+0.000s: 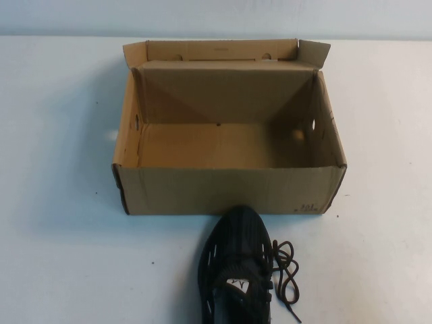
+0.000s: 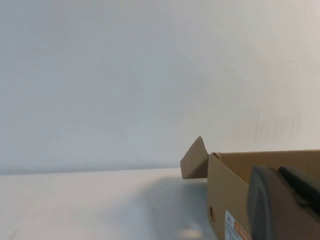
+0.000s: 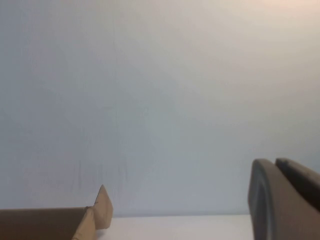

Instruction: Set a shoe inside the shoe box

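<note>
The shoe box stands open on the white table, its flap lid upright at the back and its inside empty. The black knit shoe lies on the table just in front of the box, toe pointing at the front wall, heel cut off by the frame's edge. Its dark laces trail to the right. Neither arm shows in the high view. My left gripper shows in part in the left wrist view, beside the box's left end. My right gripper shows in part in the right wrist view, off the box's right end.
The white table stretches on both sides of the box and in front of it. A pale wall runs behind the table's far edge.
</note>
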